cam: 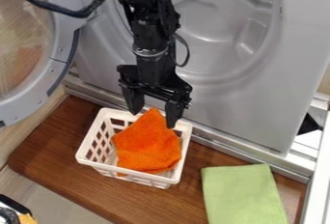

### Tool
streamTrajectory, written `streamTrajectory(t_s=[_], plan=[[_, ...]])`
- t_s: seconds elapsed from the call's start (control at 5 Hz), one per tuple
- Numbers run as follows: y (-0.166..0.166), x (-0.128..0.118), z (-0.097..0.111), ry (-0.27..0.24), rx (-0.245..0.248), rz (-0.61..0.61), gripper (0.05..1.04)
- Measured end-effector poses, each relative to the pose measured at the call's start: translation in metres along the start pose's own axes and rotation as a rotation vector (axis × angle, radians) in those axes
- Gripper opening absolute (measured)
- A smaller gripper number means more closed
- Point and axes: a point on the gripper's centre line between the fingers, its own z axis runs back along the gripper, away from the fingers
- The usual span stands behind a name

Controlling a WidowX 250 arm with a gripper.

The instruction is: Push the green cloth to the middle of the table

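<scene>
The gripper (pixel 153 118) hung above the basket (pixel 144 179), fingers apart; the orange cloth (pixel 148 146) sat inside it, the green cloth (pixel 243 196) near it.

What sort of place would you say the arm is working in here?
Probably a mock laundry corner: a round door hangs open beside a grey washer-like front panel, and a white basket holding an orange cloth stands before it.
</scene>
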Motion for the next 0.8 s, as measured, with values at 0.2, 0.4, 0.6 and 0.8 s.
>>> streamTrajectory(t_s=[0.2, 0.4, 0.6, 0.8], plan=[[0.0, -0.004, -0.006, 0.022, 0.004, 0.004, 1.0], [-0.019, -0.011, -0.012, 0.033, 0.035, -0.041, 1.0], [-0.049, -0.015, -0.013, 0.031, 0.043, -0.122, 1.0], [-0.085, -0.014, -0.019, 0.023, 0.041, -0.204, 1.0]])
